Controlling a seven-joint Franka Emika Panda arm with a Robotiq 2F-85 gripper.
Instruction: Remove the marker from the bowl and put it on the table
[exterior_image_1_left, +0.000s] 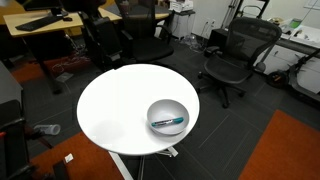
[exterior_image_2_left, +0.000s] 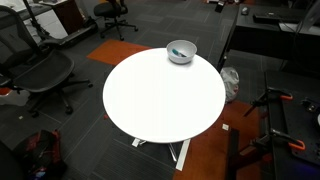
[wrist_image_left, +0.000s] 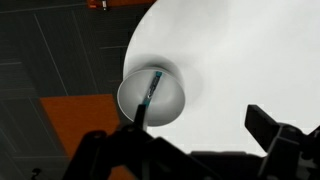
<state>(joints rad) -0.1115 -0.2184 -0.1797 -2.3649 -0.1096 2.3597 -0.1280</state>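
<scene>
The marker (exterior_image_1_left: 168, 122) is a thin dark stick with a teal-blue section, lying inside the white bowl (exterior_image_1_left: 155, 112). The bowl stands near the edge of the round white table (exterior_image_1_left: 115, 105). Marker (exterior_image_2_left: 177, 53), bowl (exterior_image_2_left: 172, 55) and table (exterior_image_2_left: 160, 100) show in both exterior views. In the wrist view the marker (wrist_image_left: 152, 90) lies in the bowl (wrist_image_left: 172, 100) at the left edge of the table (wrist_image_left: 240, 60). My gripper (wrist_image_left: 198, 112) is open and empty above the table, its left finger overlapping the bowl's rim in the picture. The gripper is in the first exterior view but out of the second.
Black office chairs (exterior_image_1_left: 235, 55) (exterior_image_2_left: 35, 70) stand around the table. A wooden desk (exterior_image_1_left: 45, 25) is at the back. Orange carpet patches (exterior_image_1_left: 285, 150) (wrist_image_left: 75, 120) lie on the dark floor. A dark cabinet (exterior_image_2_left: 265, 40) stands beside the table.
</scene>
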